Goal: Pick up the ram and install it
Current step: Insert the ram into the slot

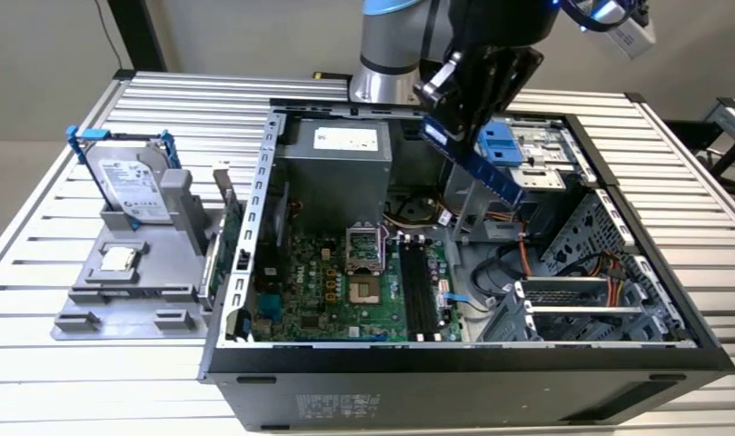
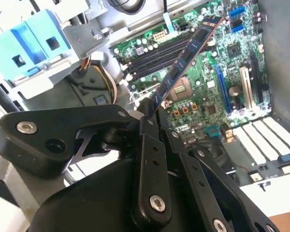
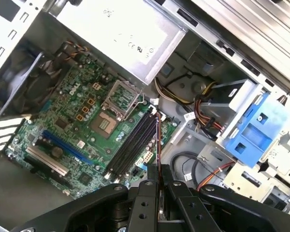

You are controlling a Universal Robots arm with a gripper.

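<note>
The ram (image 1: pixel 482 173) is a long thin blue stick with small chips, hanging tilted above the open computer case (image 1: pixel 240 272). My gripper (image 1: pixel 446 123) is shut on it partway along its length. In the second wrist view the ram (image 2: pixel 186 60) slants away from the gripper (image 2: pixel 149 112) over the green motherboard (image 2: pixel 208 92). The first wrist view has the ram (image 3: pixel 158 142) edge-on, rising from the gripper (image 3: pixel 159 180) beside the black memory slots (image 3: pixel 133 145). These slots (image 1: pixel 418 291) lie well below the stick, which is apart from them.
A silver hard drive (image 1: pixel 131 186) in a blue-handled frame stands on a grey fixture (image 1: pixel 137 277) at the exterior view's left. Inside the case are the power supply (image 1: pixel 337 150), a blue drive bay (image 1: pixel 507 150), the CPU socket (image 1: pixel 364 250) and cable bundles (image 1: pixel 531 259).
</note>
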